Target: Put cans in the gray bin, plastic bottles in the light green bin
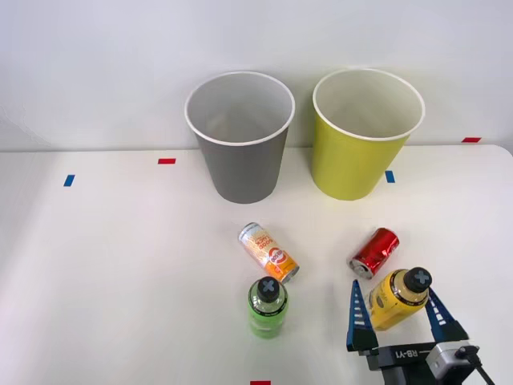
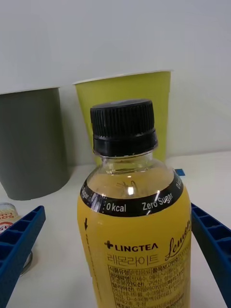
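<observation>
The right gripper stands spread wide around the upright yellow Linctea bottle, its fingers not touching it. Just beyond the bottle lies the red can; farther back stands the light green bin.

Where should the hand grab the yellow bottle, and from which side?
Grip the yellow bottle around its wide labelled body, below the black cap, coming in level from the robot's side of the table. It stands upright and its round body is broader than the narrow neck. The open right hand already has a finger on either side.
</observation>
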`<act>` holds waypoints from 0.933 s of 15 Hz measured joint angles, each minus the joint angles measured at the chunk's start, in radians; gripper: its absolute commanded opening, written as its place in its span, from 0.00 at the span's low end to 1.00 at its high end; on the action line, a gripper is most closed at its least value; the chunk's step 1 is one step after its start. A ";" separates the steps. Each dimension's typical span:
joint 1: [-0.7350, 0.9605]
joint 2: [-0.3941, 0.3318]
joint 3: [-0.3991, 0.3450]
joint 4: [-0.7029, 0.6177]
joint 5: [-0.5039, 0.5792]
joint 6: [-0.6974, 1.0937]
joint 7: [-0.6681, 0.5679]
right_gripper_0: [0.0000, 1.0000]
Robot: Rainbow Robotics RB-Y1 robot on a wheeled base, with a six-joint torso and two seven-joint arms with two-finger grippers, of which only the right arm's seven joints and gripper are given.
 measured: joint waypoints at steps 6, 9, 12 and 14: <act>-0.036 0.016 -0.025 0.000 -0.015 0.056 0.021 0.98; -0.037 0.016 -0.025 0.001 -0.015 0.057 0.033 0.00; -0.036 0.014 -0.024 0.000 0.001 0.057 0.044 0.00; -0.036 0.020 -0.032 0.000 0.022 0.057 0.048 0.00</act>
